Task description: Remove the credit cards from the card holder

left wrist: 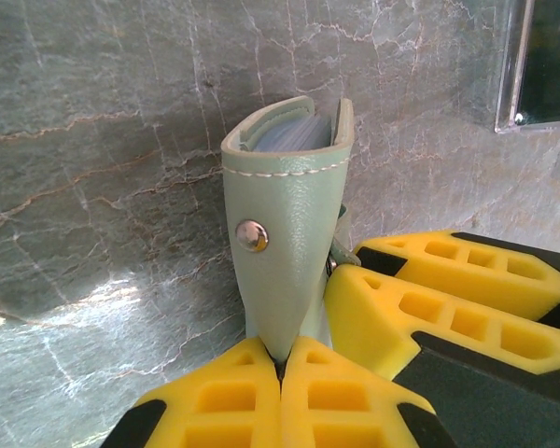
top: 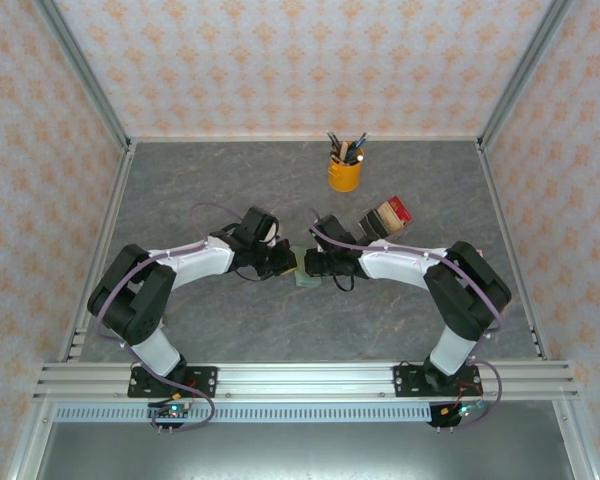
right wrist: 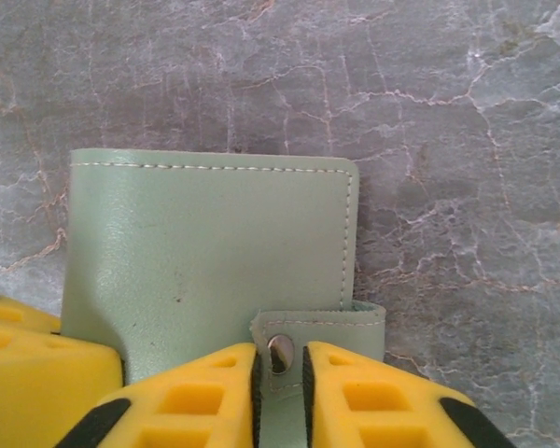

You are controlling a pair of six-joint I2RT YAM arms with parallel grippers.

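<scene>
The sage-green card holder (top: pixel 306 279) is held tilted at the table's middle, between the two arms. My left gripper (top: pixel 292 263) is shut on its lower edge, and in the left wrist view the holder (left wrist: pixel 285 224) rises from my closed left gripper (left wrist: pixel 282 359) with pale inner pockets showing at the top. My right gripper (top: pixel 308 262) comes in from the right. The right wrist view looks at the holder's flat face (right wrist: pixel 205 243), where my right gripper (right wrist: pixel 280 373) is closing on the snap strap (right wrist: pixel 322 322). The credit cards are hidden inside.
A yellow cup of pens (top: pixel 345 172) stands at the back middle. A dark, tan and red cluster of blocks (top: pixel 385 218) sits just behind my right arm. Patterned walls enclose the grey marbled table (top: pixel 210 330).
</scene>
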